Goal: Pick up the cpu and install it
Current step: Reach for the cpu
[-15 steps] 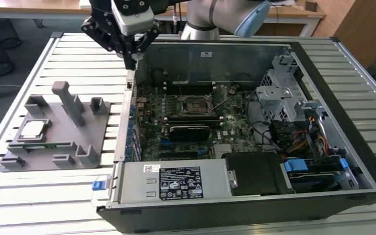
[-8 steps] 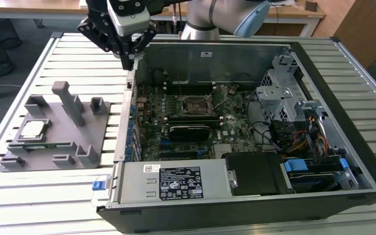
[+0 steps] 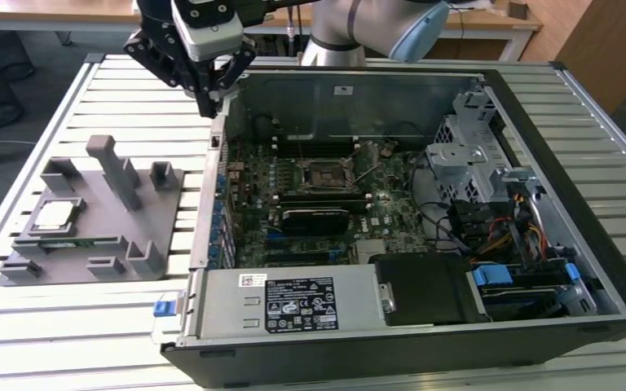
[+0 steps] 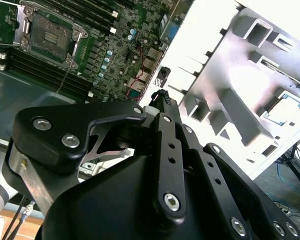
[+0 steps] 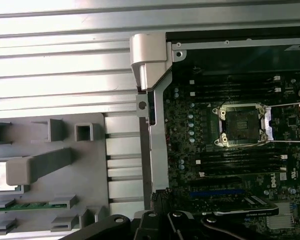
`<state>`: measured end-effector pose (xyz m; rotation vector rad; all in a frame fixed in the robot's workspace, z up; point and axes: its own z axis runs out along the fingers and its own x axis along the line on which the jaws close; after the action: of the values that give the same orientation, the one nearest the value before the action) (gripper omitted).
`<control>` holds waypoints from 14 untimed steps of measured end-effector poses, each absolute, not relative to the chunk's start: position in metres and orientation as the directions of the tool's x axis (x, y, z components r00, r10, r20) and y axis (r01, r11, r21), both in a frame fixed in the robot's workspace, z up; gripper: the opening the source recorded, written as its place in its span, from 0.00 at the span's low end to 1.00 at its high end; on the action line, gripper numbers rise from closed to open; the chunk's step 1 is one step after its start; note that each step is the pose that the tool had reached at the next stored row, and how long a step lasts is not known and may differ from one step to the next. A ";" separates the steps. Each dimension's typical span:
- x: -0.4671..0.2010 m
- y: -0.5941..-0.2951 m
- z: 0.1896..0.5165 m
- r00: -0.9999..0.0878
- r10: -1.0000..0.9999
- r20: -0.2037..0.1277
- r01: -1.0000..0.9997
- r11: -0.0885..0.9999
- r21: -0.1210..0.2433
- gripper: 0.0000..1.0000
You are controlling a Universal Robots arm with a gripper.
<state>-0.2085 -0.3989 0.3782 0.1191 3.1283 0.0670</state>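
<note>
The cpu lies flat in a square recess of the grey fixture, on the exterior view's left; its shiny top also shows in the second wrist view and, partly behind a grey post, in the first wrist view. My gripper hangs above the far corner of the computer case's side wall, well away from the cpu, its black fingers drawn together on nothing. The motherboard's socket stands with its metal frame lifted, bare inside in both wrist views.
The open computer case lies on a slatted metal table. A green memory stick rests in the fixture near the cpu. One tall grey post rises from the fixture. A power supply and drive cage take up the near and right sides of the case.
</note>
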 end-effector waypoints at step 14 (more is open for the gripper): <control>-0.219 -0.399 0.376 -0.997 0.076 -0.006 0.076 0.996 0.043 0.11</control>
<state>-0.2188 -0.3989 0.3763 0.1192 3.1314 0.0668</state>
